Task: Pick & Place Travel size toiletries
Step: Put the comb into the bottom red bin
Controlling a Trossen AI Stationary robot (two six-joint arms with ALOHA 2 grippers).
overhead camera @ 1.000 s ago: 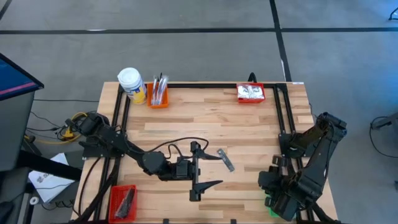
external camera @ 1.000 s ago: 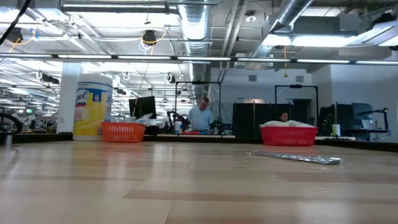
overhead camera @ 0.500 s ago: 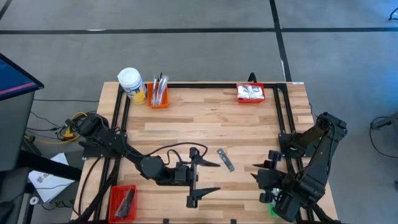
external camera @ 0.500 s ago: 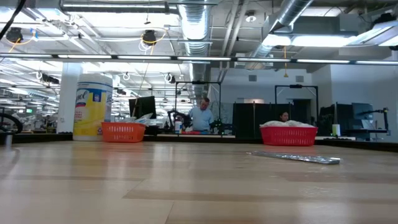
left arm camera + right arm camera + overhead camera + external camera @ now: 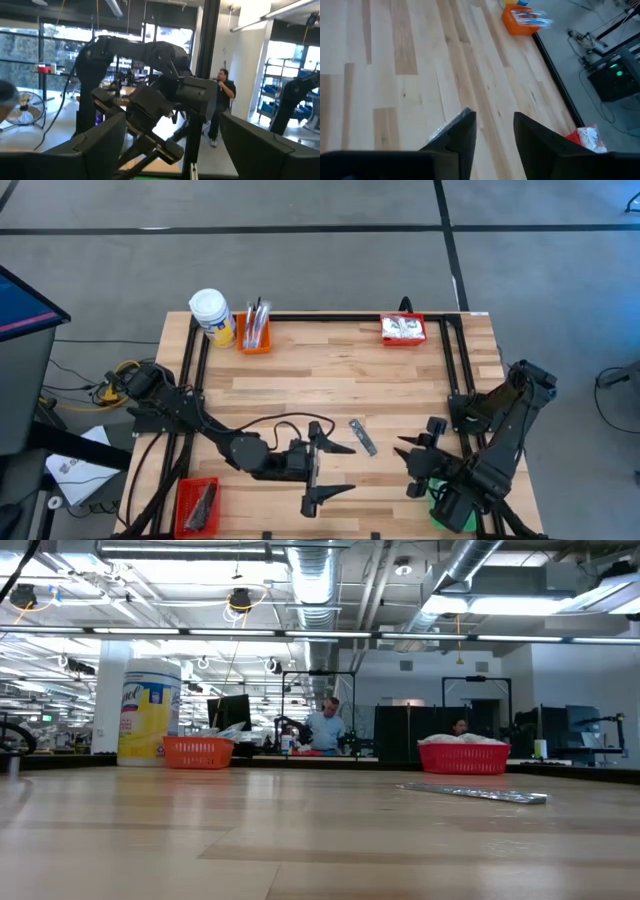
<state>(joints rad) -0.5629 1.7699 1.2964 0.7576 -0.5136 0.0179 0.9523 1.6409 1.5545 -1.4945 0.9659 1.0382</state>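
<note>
We count one loose toiletry left on the open desk (image 5: 330, 385): a small silvery sachet (image 5: 363, 436) lying flat near the middle, also visible in the low view as a thin strip on the wood, touching nothing else. The rest looks sorted already. The orange bin (image 5: 254, 335) at the far left corner holds the slim toothbrushes (image 5: 256, 315), standing on end; the red bin (image 5: 403, 330) at the far right edge holds white puffy packets (image 5: 403, 327); a second red bin (image 5: 197, 506) at the near left corner holds dark grey flat bars (image 5: 203, 500). A sliver of a green bin (image 5: 437, 515) shows at the near right, mostly hidden under the right arm, so we cannot say what it contains. The white-capped yellow jar (image 5: 212, 316) stands beside the orange bin and is no part of the job. The left gripper (image 5: 330, 469) is held high over the desk just left of the sachet, its jaws spread wide and empty, the sachet well below them. The right gripper (image 5: 418, 463) sits near the right front, well to the right of the sachet; its wrist view shows two dark fingers (image 5: 465, 135) with a moderate gap between them and nothing gripped, with a silvery edge that is probably the sachet peeking out beyond one finger. We judge the task nearly complete: one sachet to pick up and bin, probably in the green one, though that is our guess.
</note>
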